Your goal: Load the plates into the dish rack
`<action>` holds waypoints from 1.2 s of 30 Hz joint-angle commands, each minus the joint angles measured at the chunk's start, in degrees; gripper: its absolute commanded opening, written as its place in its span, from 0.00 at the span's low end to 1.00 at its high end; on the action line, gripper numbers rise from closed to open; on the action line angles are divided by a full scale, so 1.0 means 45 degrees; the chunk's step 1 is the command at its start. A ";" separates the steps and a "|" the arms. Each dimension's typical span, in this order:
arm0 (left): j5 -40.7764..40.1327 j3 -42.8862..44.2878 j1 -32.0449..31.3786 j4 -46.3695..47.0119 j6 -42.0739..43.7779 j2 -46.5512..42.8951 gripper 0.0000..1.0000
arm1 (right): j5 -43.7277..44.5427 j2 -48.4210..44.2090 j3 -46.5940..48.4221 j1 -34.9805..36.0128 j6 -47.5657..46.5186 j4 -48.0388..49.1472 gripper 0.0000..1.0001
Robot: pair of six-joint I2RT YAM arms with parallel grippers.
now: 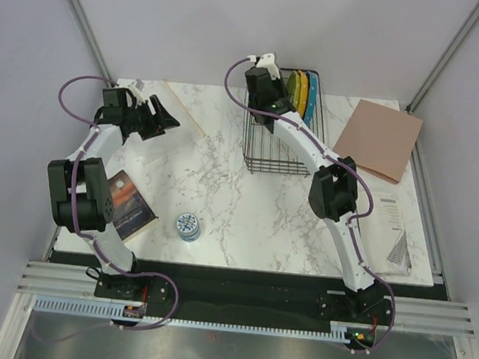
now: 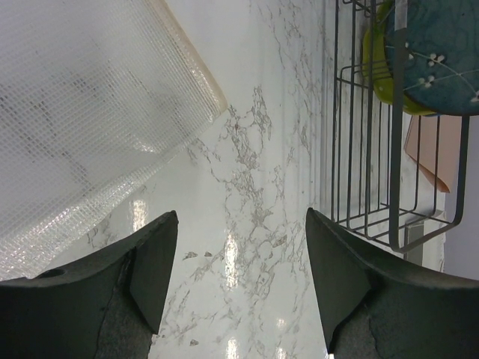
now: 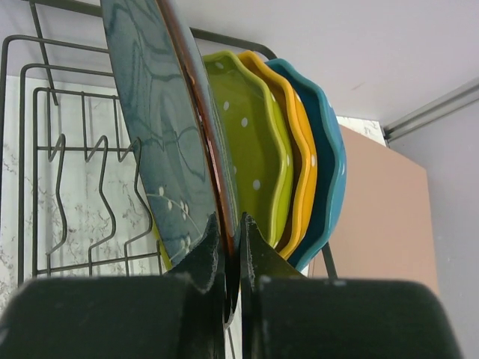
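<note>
The black wire dish rack [image 1: 274, 153] stands at the back middle of the marble table. Lime-green [image 3: 251, 142], orange [image 3: 301, 149] and blue [image 3: 331, 153] plates stand on edge in its far end, side by side. My right gripper [image 3: 232, 239] is shut on the rim of a dark teal-grey plate [image 3: 161, 142], held upright just beside the lime-green one. Seen from above, the right gripper [image 1: 267, 87] hangs over the rack's back end. My left gripper [image 1: 165, 118] is open over bare marble left of the rack, holding nothing; the left wrist view shows the rack [image 2: 359, 149] and the dark plate [image 2: 434, 67] to its right.
A clear mesh-textured sheet [image 2: 90, 112] lies at the back left, close to my left gripper. A small blue-white tin [image 1: 188, 225] and a dark booklet [image 1: 127, 204] sit near the front left. A pink-brown mat [image 1: 383, 138] and papers [image 1: 393, 218] lie to the right.
</note>
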 commanded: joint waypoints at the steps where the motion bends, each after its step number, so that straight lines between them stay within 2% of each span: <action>1: 0.0184 0.0067 0.0096 0.0316 -0.0151 0.0071 0.76 | 0.1069 -0.0404 0.0954 -0.0027 0.0953 0.0688 0.05; 4: 0.0164 0.0126 0.0096 0.0277 -0.0210 0.0090 0.76 | 0.0894 -0.0599 0.0544 0.0032 0.1170 0.0433 0.20; 6: 0.0183 0.0126 0.0096 0.0296 -0.0210 0.0090 0.76 | 0.0874 -0.0736 0.0291 0.0070 0.1209 0.0374 0.25; 15: 0.0203 0.0107 0.0077 0.0277 -0.0366 0.0052 0.76 | 0.0874 -0.1281 -0.0061 0.0246 0.0976 0.0315 0.33; 17: 0.0145 0.0107 0.0077 0.0277 -0.0347 -0.0084 0.78 | 0.0738 -0.1671 -0.0179 0.0382 0.0897 0.0335 0.41; 18: 0.0086 0.0087 0.0077 0.0296 -0.0327 -0.0124 0.97 | 0.0660 -0.1809 -0.0334 0.0422 0.0761 0.0373 0.44; 19: 0.0086 0.0107 0.0058 0.0297 -0.0289 -0.0163 1.00 | 0.0601 -0.1985 -0.0394 0.0480 0.0702 0.0451 0.50; 21: 0.0163 0.0145 0.0057 0.0297 -0.0269 -0.0260 1.00 | 0.0348 -0.2473 -0.0511 0.0578 0.0585 0.0607 0.56; 22: 0.0222 0.0165 0.0057 0.0335 -0.0191 -0.0319 1.00 | 0.0173 -0.2668 -0.0589 0.0598 0.0371 0.0782 0.64; 24: 0.0300 0.0360 0.0057 0.0277 -0.0152 -0.0397 1.00 | -0.0083 -0.3293 -0.0977 0.0637 0.0078 0.1231 0.71; 25: 0.0359 0.0457 0.0038 0.0238 -0.0113 -0.0437 1.00 | -0.0083 -0.3527 -0.1154 0.0618 -0.0214 0.1736 0.81; 28: 0.0652 0.0984 -0.0020 0.0083 0.0082 -0.0495 1.00 | -0.0297 -0.4425 -0.1955 0.0501 -0.0684 0.2461 0.95; 31: 0.0828 0.1687 -0.0273 -0.0308 0.0648 -0.0593 1.00 | -0.0745 -0.5557 -0.3067 -0.0142 -0.0142 0.2019 0.98; 32: 0.0828 0.2075 -0.0371 -0.0560 0.0862 -0.0612 1.00 | -0.0960 -0.6063 -0.3399 -0.0782 0.0886 0.1608 0.98; 34: 0.0809 0.2545 -0.0780 -0.0815 0.1701 -0.0768 1.00 | -0.1526 -0.6360 -0.3364 -0.1527 0.2179 -0.0413 0.98; 35: 0.0750 0.2683 -0.0937 -0.1068 0.2013 -0.0866 1.00 | -0.1818 -0.6632 -0.3673 -0.2285 0.3036 -0.1007 0.98; 36: 0.0731 0.2782 -0.1113 -0.1129 0.2693 -0.0944 1.00 | -0.2169 -0.6847 -0.4159 -0.2640 0.3045 -0.1284 0.98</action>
